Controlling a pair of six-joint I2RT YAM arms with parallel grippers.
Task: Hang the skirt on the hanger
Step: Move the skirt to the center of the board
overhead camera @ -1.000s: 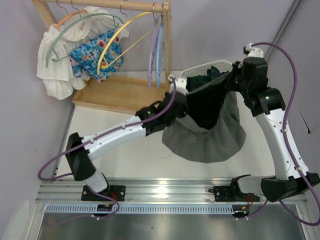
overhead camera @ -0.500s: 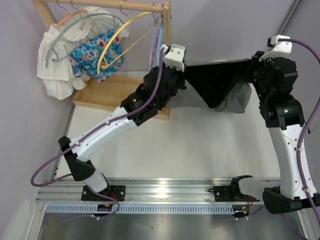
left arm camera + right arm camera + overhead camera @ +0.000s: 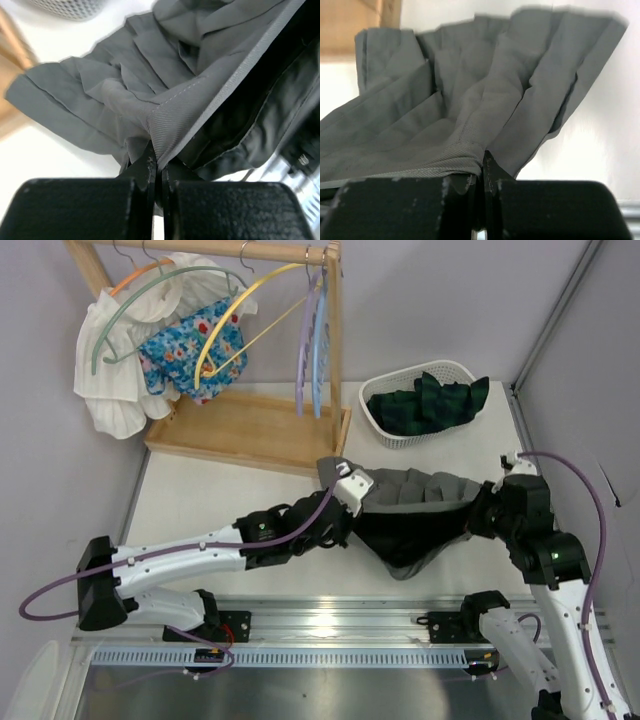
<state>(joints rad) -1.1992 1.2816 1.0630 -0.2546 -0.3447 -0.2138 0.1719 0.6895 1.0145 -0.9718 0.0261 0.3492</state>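
Grey skirt (image 3: 425, 488): L hand (image 3: 156, 164), R hand (image 3: 482, 164)

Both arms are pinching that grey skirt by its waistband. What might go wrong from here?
The left gripper and right gripper each pinch only a thin fold of the waistband, so the skirt may slip free when lifted. The hangers hang close together on the rack beside hung clothes, so fitting the skirt could snag or knock them.

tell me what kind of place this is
Probably a robot lab bench set up for clothes handling: a white table between plain walls, a wooden rack with coloured hangers, and a basket of dark clothes.
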